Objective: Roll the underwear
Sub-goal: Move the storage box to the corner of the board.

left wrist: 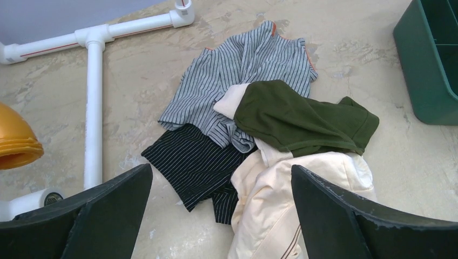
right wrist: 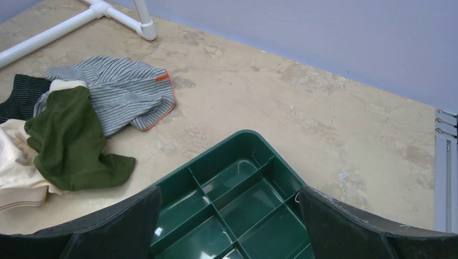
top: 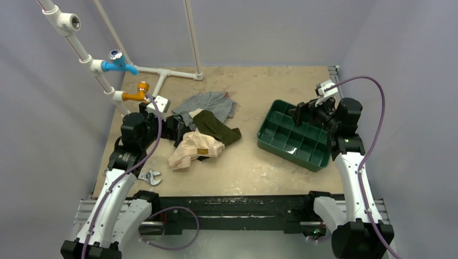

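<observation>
Top external view shows four cloth garments heaped in one pile on the left-centre of the mottled tan desk (top: pixel 259 167): one grey striped garment (top: pixel 208 103) at the far end, one olive-green garment (top: pixel 217 127) draped across the middle, one black pinstriped garment (left wrist: pixel 197 164) at the pile's left, and the one pale beige-peach cloth underwear (top: pixel 195 149) at the near end, crumpled, its far edge tucked under the olive-green piece. The left claw (top: pixel 175 128) hangs just beside the pile's left edge, spread wide with nothing in it; in the left wrist view the underwear lies beneath that claw's right side. One dark green plastic tray (top: pixel 283 152), divided into compartments, sits at an angle on the right of the desk, well apart from the pile. The right claw (right wrist: pixel 229 191) hovers over the tray, also spread wide and holding nothing. One white plastic pipe frame (top: pixel 162 73) stands at the far left, carrying one blue valve (top: pixel 118 65) and one orange valve (top: pixel 136 94). One metal wrench (top: pixel 151 176) lies near the left arm
</observation>
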Tool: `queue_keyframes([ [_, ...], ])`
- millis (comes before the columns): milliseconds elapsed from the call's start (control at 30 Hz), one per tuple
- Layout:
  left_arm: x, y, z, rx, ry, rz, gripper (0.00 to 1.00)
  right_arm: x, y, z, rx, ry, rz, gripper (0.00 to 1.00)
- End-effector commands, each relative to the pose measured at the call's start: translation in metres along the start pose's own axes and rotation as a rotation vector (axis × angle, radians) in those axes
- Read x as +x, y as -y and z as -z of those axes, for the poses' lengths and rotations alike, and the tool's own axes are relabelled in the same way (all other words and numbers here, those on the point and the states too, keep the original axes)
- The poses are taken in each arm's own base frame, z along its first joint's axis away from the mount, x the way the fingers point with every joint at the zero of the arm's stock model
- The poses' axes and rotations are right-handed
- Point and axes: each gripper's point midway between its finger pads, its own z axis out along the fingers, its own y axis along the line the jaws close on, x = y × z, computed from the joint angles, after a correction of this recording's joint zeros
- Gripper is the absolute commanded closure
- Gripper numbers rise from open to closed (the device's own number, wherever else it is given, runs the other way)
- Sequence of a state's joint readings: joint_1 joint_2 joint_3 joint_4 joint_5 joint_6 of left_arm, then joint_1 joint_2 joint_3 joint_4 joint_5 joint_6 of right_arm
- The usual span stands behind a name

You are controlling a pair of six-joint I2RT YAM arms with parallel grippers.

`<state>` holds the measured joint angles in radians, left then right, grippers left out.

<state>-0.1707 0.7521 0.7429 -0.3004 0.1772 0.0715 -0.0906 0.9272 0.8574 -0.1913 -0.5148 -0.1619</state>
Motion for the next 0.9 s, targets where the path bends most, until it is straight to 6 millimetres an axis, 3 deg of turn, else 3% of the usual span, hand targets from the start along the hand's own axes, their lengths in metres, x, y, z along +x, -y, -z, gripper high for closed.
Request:
queue_keyframes([
  [0, -0.006, 0.002, 0.000, 0.015, 0.037, -0.012, 0.00, -0.011, 0.002, 0.002, 0.015, 0.041, 0.044, 0.01],
  [200, -0.001, 0.004, 0.002, 0.034, 0.017, -0.014, 0.00, -0.007, 0.004, 0.001, 0.021, 0.031, 0.041, 0.01],
  [500, 0.017, -0.008, -0.001, 0.025, -0.046, 0.083, 0.00, -0.009, 0.008, 0.001, 0.034, 0.014, 0.067, 0.01],
  [733, 0.031, -0.017, -0.007, 0.018, -0.090, 0.107, 0.00, 0.007, -0.006, 0.005, -0.054, -0.050, 0.114, 0.01],
  [867, 0.031, -0.010, -0.006, 0.052, -0.085, 0.109, 0.00, 0.031, -0.016, 0.023, -0.115, -0.165, 0.216, 0.01],
])
